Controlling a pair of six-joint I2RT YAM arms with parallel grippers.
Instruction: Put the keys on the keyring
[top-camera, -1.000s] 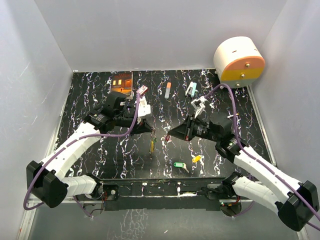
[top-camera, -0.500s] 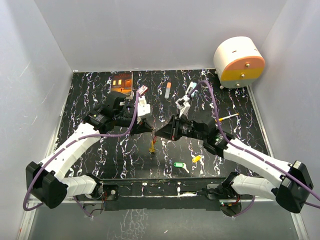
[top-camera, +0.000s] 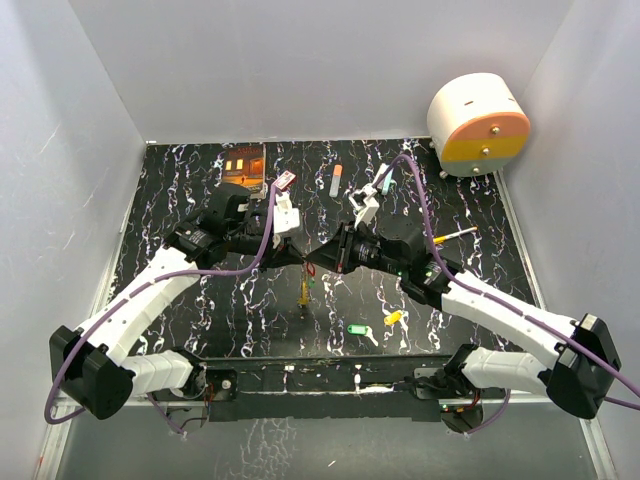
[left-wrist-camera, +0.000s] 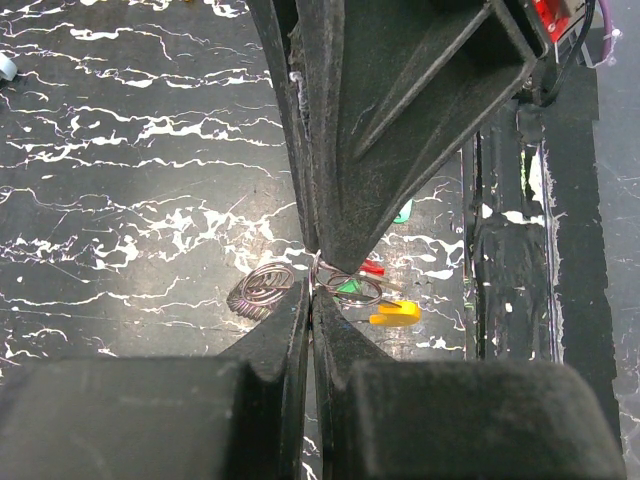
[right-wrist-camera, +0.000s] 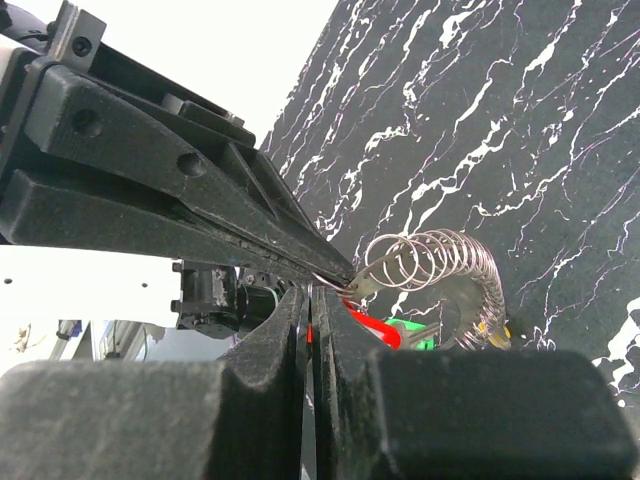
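My left gripper (top-camera: 303, 257) is shut on the thin wire of the keyring (top-camera: 304, 289), which hangs under it above the mat's middle. Its silvery coil (left-wrist-camera: 262, 292) shows in the left wrist view and in the right wrist view (right-wrist-camera: 440, 262). A green key (left-wrist-camera: 350, 287) hangs on the ring. My right gripper (top-camera: 314, 263) meets the left tip to tip and is shut on a red key (right-wrist-camera: 375, 325), held against the ring's wire. A second green key (top-camera: 357, 329) and a yellow key (top-camera: 393, 318) lie on the mat near the front.
A white and orange drum (top-camera: 478, 122) stands at the back right corner. An orange-capped marker (top-camera: 335, 180), a red-and-white card (top-camera: 285, 180), a teal and white piece (top-camera: 382, 178) and a dark picture card (top-camera: 243, 160) lie at the back of the mat.
My right gripper has moved left with the red key until its tip meets the left gripper's tip at the keyring. The left arm has barely moved.
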